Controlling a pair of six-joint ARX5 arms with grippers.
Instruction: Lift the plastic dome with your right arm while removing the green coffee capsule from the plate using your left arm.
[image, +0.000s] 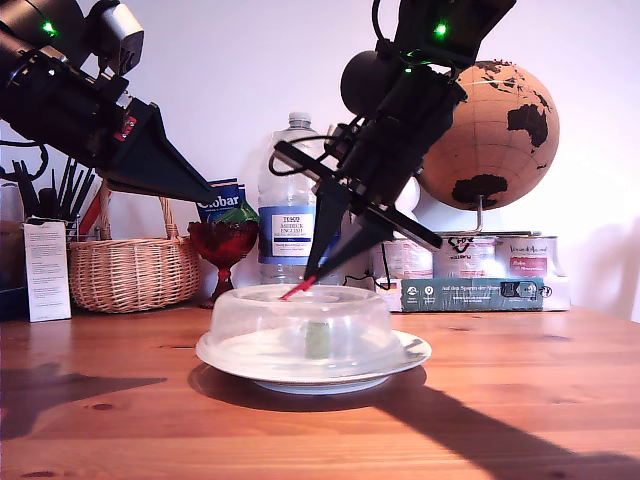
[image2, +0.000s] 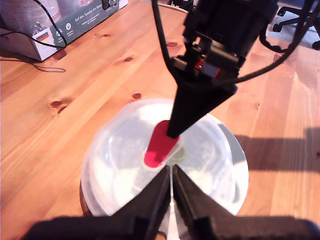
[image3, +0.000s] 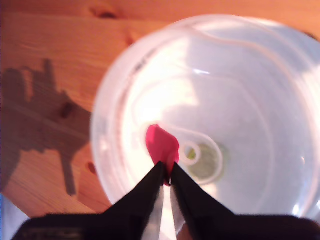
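Wooden tabletop (image: 540, 400) against a white wall, with a water bottle (image: 287, 200) labelled TESCO near the back edge. Mid-tabletop, plastic dome (image: 290, 320) down on the plate (image: 410, 352), green coffee capsule (image: 318, 340) upright inside. Jaws of my second gripper (image: 312, 278) pinched on the dome's red tab (image: 297, 290); jaws of my first gripper (image: 205, 192) pressed together, empty, raised above the tabletop.
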